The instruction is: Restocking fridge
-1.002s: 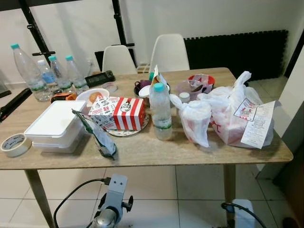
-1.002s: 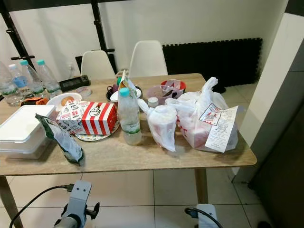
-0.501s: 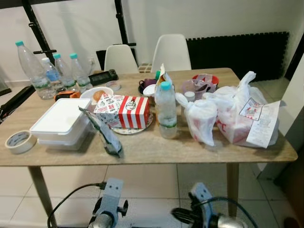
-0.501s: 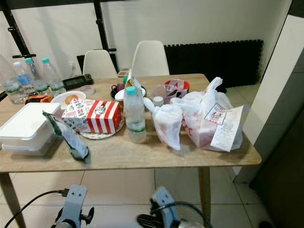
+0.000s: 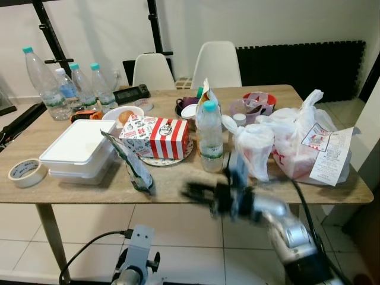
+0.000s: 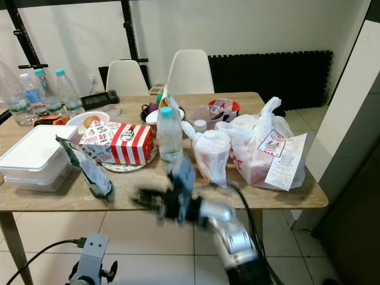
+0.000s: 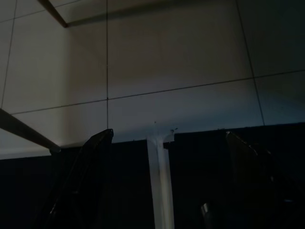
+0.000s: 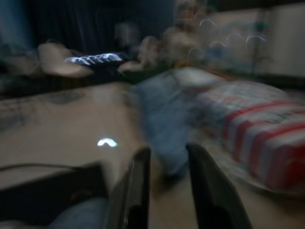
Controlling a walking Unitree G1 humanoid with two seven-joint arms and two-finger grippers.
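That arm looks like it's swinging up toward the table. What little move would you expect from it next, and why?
Probably the right claw reaches on toward the water bottle. The claw is blurred at the table's front edge, just short of the upright bottle, nothing held.

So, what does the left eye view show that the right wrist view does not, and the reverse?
Left eye view: the whole table, water bottles, white bags, tape roll, and the blurred right arm raised before the table edge. Right wrist view: the right pincer from close, fingers apart, aimed at the snack bag. Both: the snack bag and striped box, blurred in the wrist view.
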